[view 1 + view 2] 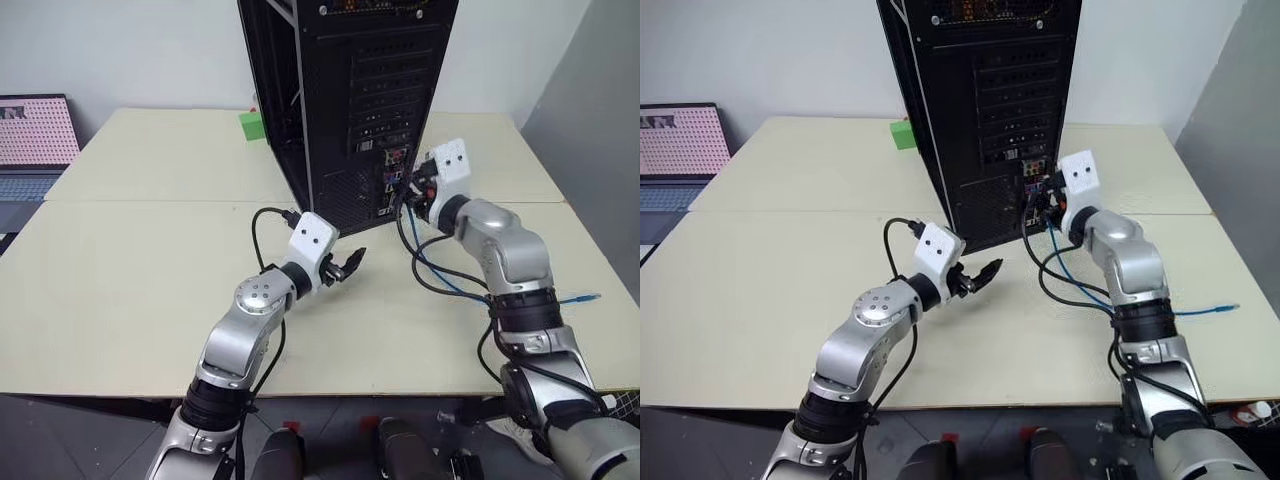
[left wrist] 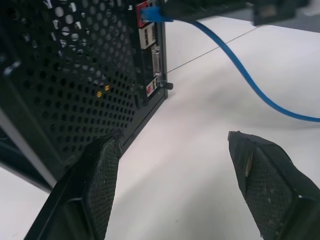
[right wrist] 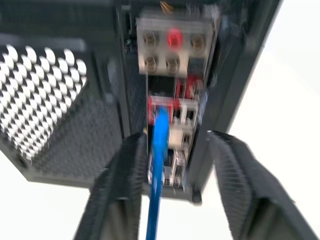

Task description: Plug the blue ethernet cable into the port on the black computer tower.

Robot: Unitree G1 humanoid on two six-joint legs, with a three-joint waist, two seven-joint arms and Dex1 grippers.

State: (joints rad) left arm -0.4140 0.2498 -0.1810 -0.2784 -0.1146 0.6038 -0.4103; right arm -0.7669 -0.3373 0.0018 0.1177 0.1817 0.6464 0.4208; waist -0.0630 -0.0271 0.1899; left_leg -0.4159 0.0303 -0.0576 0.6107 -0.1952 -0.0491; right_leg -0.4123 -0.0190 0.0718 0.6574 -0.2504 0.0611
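While plugged into port (image 3: 161,106), blue ethernet cable (image 3: 158,150) runs between right fingers (image 3: 117,192).

bright blue ethernet cable (image 2: 240,70), black computer tower (image 1: 350,90) with perforated grille, red connectors, cream table (image 1: 130,270)

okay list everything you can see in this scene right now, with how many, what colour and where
black computer tower: one, black, upright at the table's far middle
port: one, in the tower's rear connector cluster, cable end in it
blue ethernet cable: one, bright blue, trailing from the tower's rear panel across the table toward its right edge
green block: one, green, behind the tower on its left
table: one, cream
laptop: one, pink screen, far left
left gripper: one, black fingers, open, empty, near the tower's base
right gripper: one, black fingers, open either side of the cable at the port
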